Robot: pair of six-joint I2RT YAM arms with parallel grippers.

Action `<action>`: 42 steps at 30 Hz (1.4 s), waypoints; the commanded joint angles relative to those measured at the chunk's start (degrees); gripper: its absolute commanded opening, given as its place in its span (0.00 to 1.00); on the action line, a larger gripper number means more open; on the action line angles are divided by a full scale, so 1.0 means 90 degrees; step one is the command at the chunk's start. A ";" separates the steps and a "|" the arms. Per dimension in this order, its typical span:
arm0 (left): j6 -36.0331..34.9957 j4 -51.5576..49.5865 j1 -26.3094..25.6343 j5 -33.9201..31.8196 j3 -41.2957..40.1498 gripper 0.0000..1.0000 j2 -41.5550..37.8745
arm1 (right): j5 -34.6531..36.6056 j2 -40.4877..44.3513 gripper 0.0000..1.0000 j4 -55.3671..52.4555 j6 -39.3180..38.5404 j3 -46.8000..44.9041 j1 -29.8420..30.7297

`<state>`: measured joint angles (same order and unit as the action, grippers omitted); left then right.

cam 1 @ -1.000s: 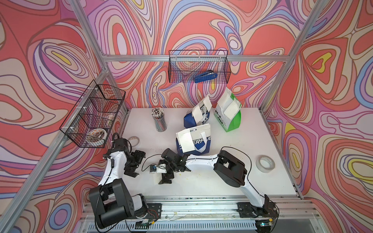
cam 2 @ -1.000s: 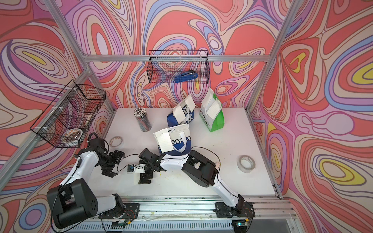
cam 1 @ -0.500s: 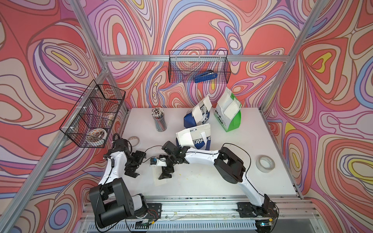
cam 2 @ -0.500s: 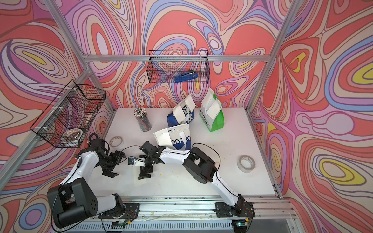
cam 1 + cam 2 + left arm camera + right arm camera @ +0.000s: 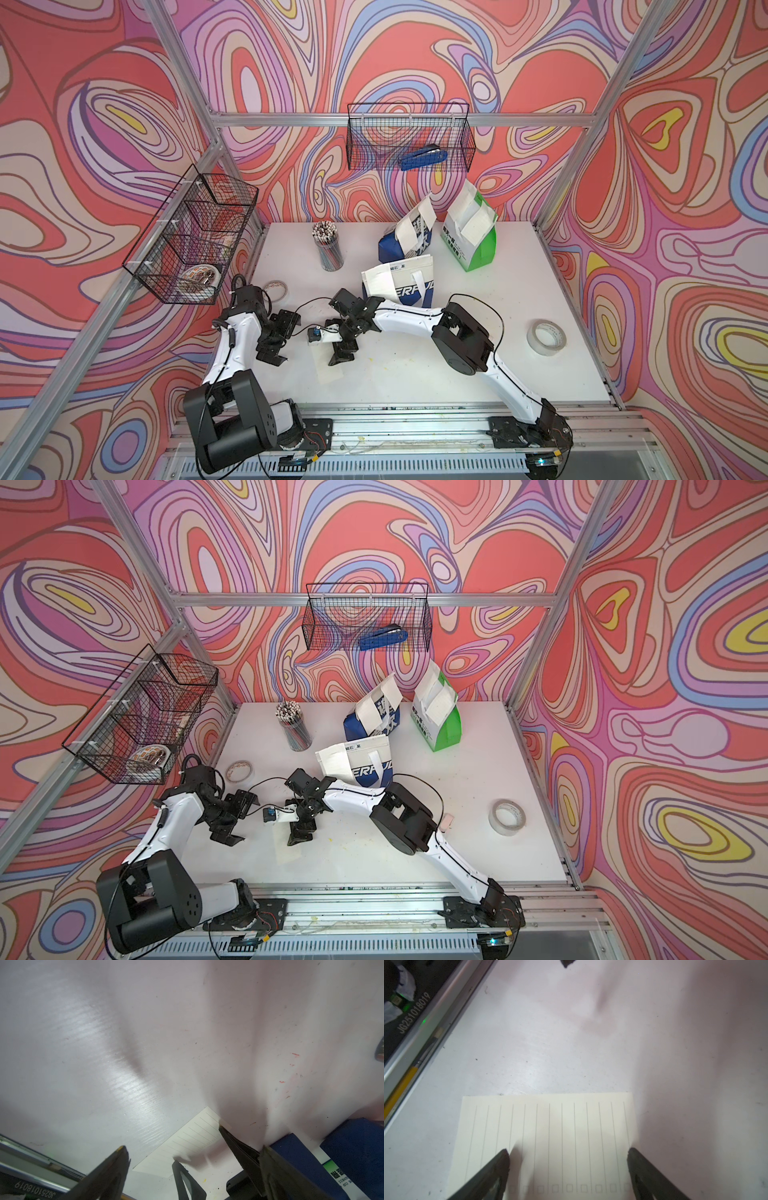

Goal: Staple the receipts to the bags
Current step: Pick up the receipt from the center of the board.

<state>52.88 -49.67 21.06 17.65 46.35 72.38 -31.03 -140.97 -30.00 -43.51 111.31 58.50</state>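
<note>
White bench (image 5: 436,374), scuffed; standing on it: front bag (image 5: 411,286), blue bag (image 5: 399,249), green bag (image 5: 473,245), pencil cup (image 5: 330,253); lying flat: lined receipt (image 5: 328,368), left tape roll (image 5: 276,287), right tape roll (image 5: 546,336).

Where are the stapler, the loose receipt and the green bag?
stapler (image 5: 424,159), in a top view, its blue body
loose receipt (image 5: 550,1126), right wrist view, sheet's middle
green bag (image 5: 482,249), in a top view, green side panel
</note>
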 commanded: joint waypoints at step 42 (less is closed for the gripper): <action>-0.0362 0.0291 0.0014 0.2665 -0.0631 0.58 -0.0714 | -0.0023 0.1746 0.35 0.2680 0.1515 -0.2349 0.0104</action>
<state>48.27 -48.49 21.06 40.42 41.78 65.32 -29.28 -124.33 -7.57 -31.86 89.03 59.44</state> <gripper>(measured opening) 0.581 0.354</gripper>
